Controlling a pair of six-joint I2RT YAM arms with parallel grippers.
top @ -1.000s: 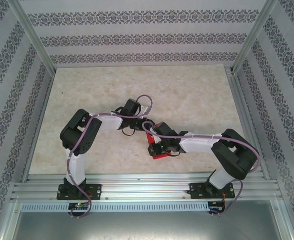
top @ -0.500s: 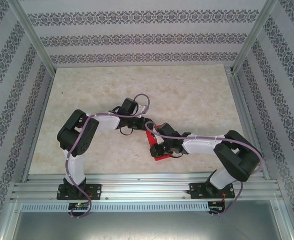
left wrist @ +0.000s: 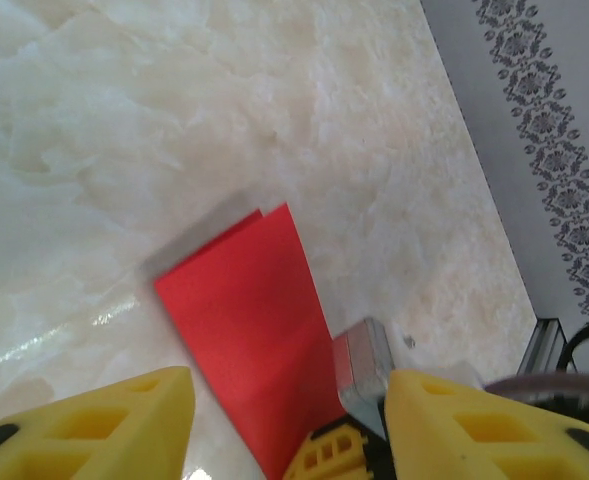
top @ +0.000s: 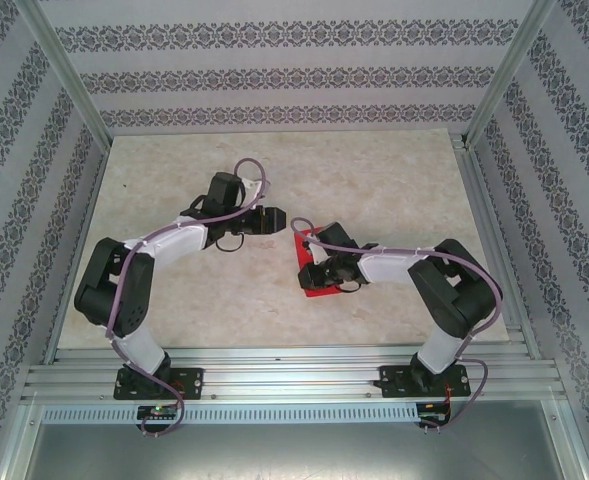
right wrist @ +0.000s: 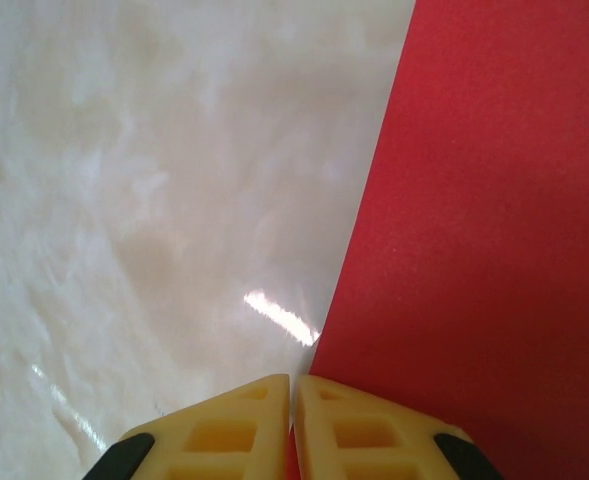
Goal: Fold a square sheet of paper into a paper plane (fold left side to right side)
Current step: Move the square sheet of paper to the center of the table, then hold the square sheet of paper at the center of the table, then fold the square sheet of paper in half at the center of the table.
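Marble tabletop (top: pixel 374 180) bears folded sheet of paper (left wrist: pixel 249 320); left tool (left wrist: pixel 286 378) gapes empty; right tool (right wrist: pixel 294 385) closed.

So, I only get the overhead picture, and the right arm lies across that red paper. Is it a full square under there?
Observer: No. The left wrist camera shows the sheet of paper as a narrow strip, two layers slightly offset at its far end.
Operator: Is the right claw pinching it?
Observer: The right gripper is shut, fingertips together at the paper's edge; whether paper is caught between them I cannot tell.
Operator: And the left one?
Observer: The left gripper is open, nothing between its fingers.
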